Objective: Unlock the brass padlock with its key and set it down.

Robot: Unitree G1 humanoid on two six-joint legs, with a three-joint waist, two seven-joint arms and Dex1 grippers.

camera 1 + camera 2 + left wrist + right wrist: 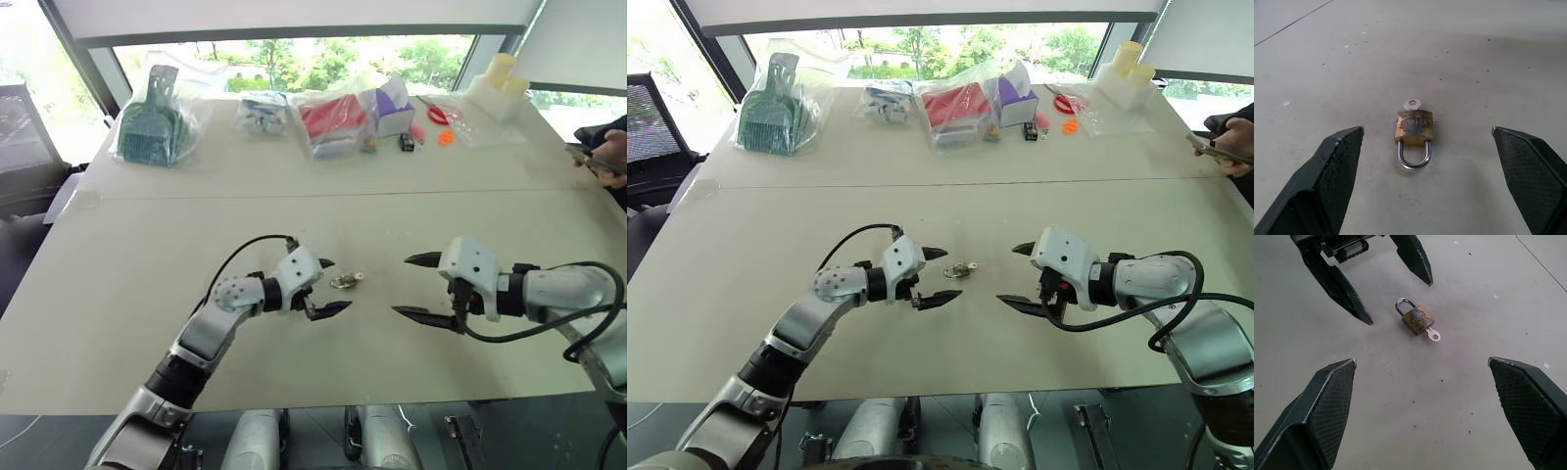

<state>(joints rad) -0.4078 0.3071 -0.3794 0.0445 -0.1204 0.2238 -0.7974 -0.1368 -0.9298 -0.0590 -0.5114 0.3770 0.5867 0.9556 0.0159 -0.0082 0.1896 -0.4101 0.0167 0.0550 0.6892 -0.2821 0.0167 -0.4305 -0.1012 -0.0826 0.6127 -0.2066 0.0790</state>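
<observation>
Daylight is pouring in through the windows (294, 59) at twelve o'clock, blowing the panes out to near white and lighting the table (147, 255) evenly. Only faint, soft shadows are falling on it. Straight edges are bowing toward the head views' corners. Both wrist views are staying sharp, with pale glare spreading toward twelve o'clock.

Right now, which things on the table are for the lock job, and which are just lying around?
For the job:
- padlock, lying on the table between both open grippers
- key, stuck in the padlock
- left gripper
- right gripper

Just lying around, at the far edge:
- green scoop in a bag
- red bag
- purple box
- orange bits
</observation>
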